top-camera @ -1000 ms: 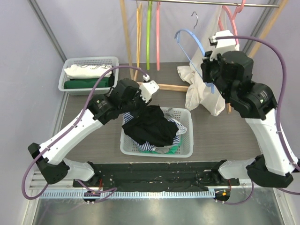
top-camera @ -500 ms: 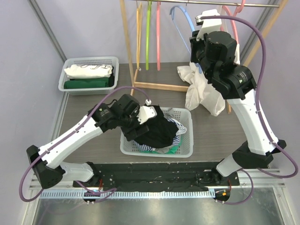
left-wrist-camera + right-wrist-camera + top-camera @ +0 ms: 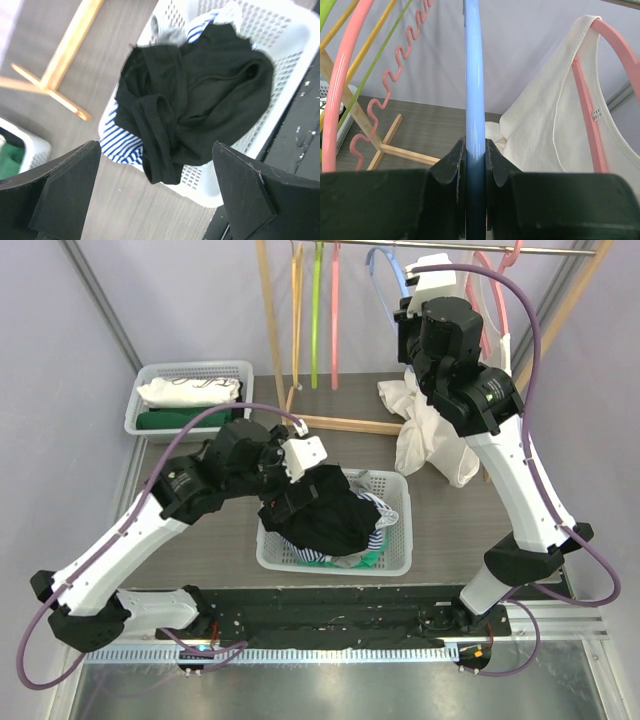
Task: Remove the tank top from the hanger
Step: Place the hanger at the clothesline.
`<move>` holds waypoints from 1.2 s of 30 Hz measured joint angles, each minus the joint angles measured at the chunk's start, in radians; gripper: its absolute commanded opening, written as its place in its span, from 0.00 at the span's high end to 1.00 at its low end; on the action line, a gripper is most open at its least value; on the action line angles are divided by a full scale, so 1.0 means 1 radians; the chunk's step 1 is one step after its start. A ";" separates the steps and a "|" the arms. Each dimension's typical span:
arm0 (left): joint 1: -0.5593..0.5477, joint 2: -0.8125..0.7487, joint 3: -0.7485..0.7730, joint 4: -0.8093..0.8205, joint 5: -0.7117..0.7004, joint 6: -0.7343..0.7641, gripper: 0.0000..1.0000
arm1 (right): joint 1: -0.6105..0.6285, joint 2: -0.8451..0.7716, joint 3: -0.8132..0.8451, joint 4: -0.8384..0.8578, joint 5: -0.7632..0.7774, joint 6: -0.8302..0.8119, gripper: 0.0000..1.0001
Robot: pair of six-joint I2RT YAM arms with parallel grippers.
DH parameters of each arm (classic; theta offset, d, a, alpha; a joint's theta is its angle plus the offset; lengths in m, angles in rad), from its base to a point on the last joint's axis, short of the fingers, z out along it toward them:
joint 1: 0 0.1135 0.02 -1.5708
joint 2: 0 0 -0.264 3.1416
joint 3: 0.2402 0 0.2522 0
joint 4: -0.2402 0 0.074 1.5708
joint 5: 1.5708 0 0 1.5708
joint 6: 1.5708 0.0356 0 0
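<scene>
Tank top (image 3: 200, 110), black, heaped in white basket (image 3: 295, 50) straight below left pincer (image 3: 155, 150), lying over striped cloth (image 3: 117, 145) and on no hanger. Left pincer spread wide, nothing between its fingers, hanging clear above the heap. Right pincer (image 3: 475, 150) clamped on bare blue hanger (image 3: 472, 60), bar rising straight up from between the pads. Pink hanger (image 3: 615, 45) with cream garment (image 3: 545, 125) just to that pincer's right, more coloured hangers to its left, rail (image 3: 450, 248) above and beyond it.

Judging from this: garment part done, with stowing the empty hanger as the step in hand. To do it well:

- Hold the clamp firm on the bar to stop the hanger swinging.
- Raise the hook clear of the rail, then lower squarely onto a free stretch between the neighbours.
- Steer wide of the cream garment on the right, a likely snag.
- Part the fingers only with the hook bearing on the rail.
- For the left pincer, draw straight up from the basket, fingers wide, to avoid catching a strap and dragging the top out.
</scene>
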 measured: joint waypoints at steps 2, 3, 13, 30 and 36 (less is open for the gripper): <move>0.000 0.011 -0.059 0.043 -0.024 -0.018 0.02 | -0.004 0.000 0.000 0.002 0.000 0.002 0.99; 0.000 0.023 -0.099 0.074 -0.044 -0.024 0.02 | -0.005 0.000 0.000 0.004 0.000 0.002 0.99; 0.000 0.167 -0.281 0.303 -0.193 -0.091 0.05 | -0.012 0.000 0.000 0.005 -0.011 0.003 0.99; -0.005 0.247 -0.429 0.455 -0.189 -0.080 0.10 | -0.061 0.039 0.000 0.048 -0.065 0.021 0.99; -0.008 0.235 -0.443 0.439 -0.129 -0.057 0.10 | -0.081 0.039 -0.011 0.060 -0.100 0.045 0.99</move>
